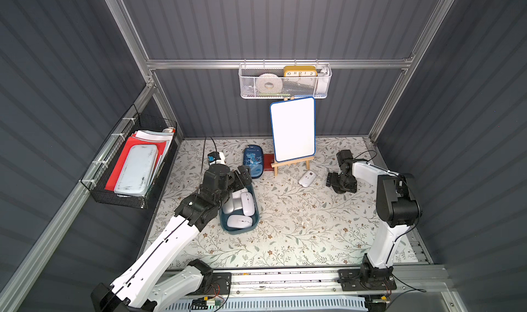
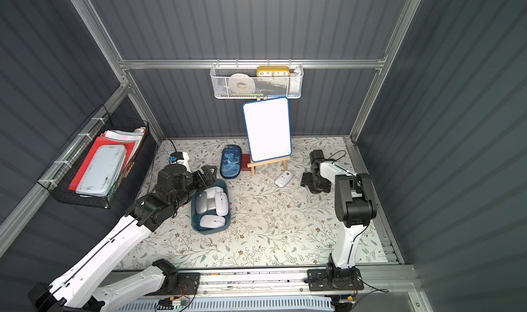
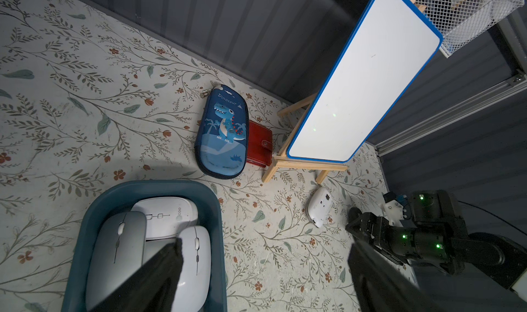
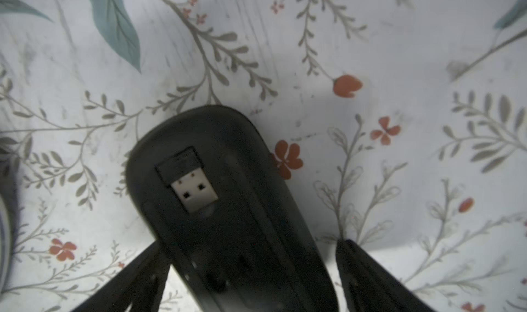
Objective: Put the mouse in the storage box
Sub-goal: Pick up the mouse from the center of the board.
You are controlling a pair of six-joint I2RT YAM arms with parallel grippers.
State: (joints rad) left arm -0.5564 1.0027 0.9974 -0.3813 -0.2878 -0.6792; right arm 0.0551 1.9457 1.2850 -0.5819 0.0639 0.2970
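Note:
The dark teal storage box (image 1: pixel 239 231) (image 3: pixel 159 185) sits left of centre on the floral table and holds several white and silver mice (image 1: pixel 246 203). My left gripper (image 1: pixel 243 173) (image 3: pixel 265 247) hovers over the box's far end, open and holding nothing. A white mouse (image 1: pixel 307 178) (image 3: pixel 319 207) lies underside up near the easel's foot. A black mouse (image 4: pixel 228 199) lies underside up, its USB receiver showing. My right gripper (image 1: pixel 339 183) (image 4: pixel 251 245) straddles it with jaws open. One finger is at the mouse's side and the other stands off with a gap.
A blue dinosaur pencil case (image 1: pixel 252 160) and a red wallet (image 1: pixel 268 162) lie behind the box. A whiteboard on a wooden easel (image 1: pixel 293 129) stands at the back. A white mesh basket (image 1: pixel 285 82) hangs above it, and a black wire basket (image 1: pixel 134 168) is on the left wall.

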